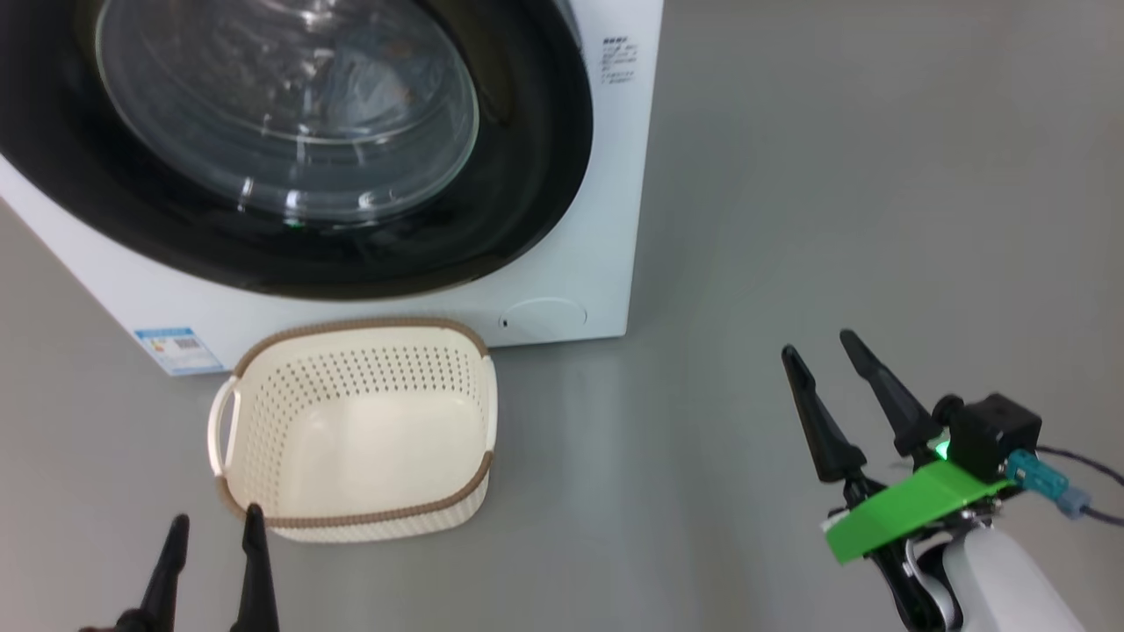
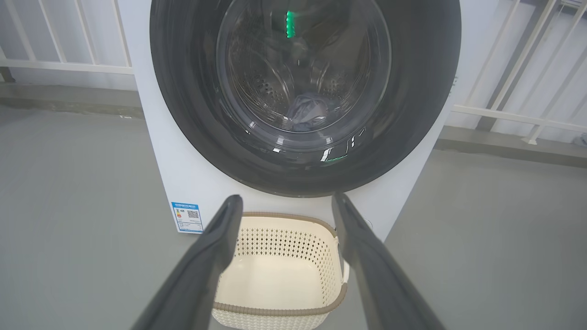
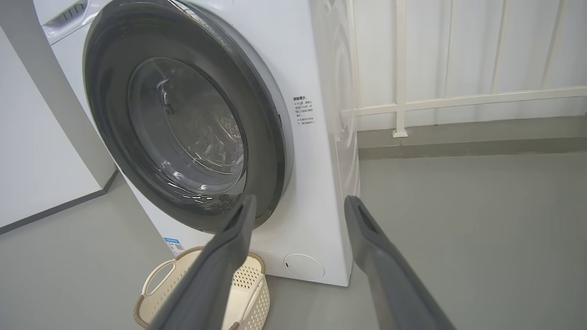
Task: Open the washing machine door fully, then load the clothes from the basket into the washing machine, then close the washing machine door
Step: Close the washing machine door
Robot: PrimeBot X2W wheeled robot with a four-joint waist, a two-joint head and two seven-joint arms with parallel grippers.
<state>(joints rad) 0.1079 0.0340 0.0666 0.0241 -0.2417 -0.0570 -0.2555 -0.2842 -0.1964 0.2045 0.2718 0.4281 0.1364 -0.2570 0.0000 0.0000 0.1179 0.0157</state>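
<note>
Your right gripper (image 1: pixel 817 343) has two long black fingers (image 1: pixel 817 421) tapering to points, set on a bright green plate (image 1: pixel 913 513). Next to it you have a black camera block (image 1: pixel 997 434) with a green light (image 1: pixel 942 450), a teal plug (image 1: pixel 1043 480), a thin dark cable (image 1: pixel 1086 461) and a white forearm (image 1: pixel 1001 579). Your left gripper (image 1: pixel 217 514) has matching fingers.

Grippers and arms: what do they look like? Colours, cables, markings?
The left gripper and the right gripper each have two long, tapered black fingers. Behind the right one sit a bright green plate, a black block with a green light, a teal connector on a dark cable, and a white forearm.
</note>
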